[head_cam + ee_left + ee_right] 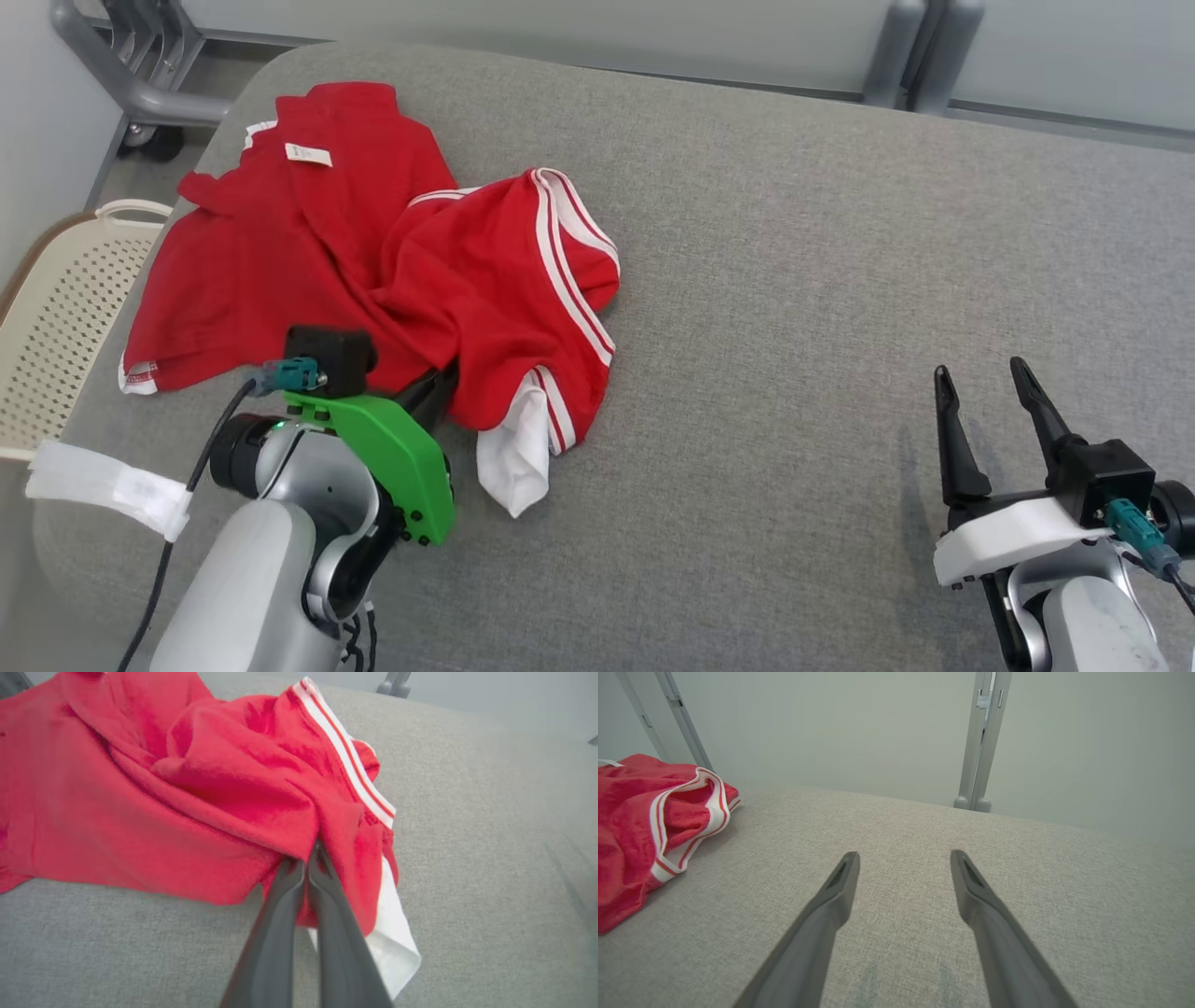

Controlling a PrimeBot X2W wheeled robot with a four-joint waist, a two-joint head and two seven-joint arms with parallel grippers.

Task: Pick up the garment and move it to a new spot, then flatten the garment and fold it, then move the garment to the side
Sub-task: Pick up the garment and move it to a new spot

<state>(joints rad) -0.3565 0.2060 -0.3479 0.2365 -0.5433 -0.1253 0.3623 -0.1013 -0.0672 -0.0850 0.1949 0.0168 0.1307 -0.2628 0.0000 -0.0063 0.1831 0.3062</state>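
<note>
Our left gripper [310,856] is pinched tight on the near hem of the garment [373,261], its two dark fingers pressed together with a fold of red cloth between the tips. Just beside them a white side panel [513,457] flops onto the grey padded table [840,280]. Our right gripper [980,373] stands well apart at the near right, fingers spread wide and holding nothing, over bare table.

From the clamped hem the garment runs away from us and to the left. It is a crumpled heap whose long axis slants from the white panel near us to the small white label [308,154] at the far left. Striped trim [569,261] rings an opening on its right side, the side facing the free arm. We judge the left arm plainly the nearer, with the pickup the step in hand.

The heap lies on the table's left part, its left side close to the rounded edge, and a cream perforated basket [56,308] stands beyond that edge. Open room lies to the right, a wide stretch of table between garment and right gripper, running on to the far edge, where grey metal frame legs [896,56] rise. We reckon a carry rightward has the most room, though loose cloth may drag.
</note>
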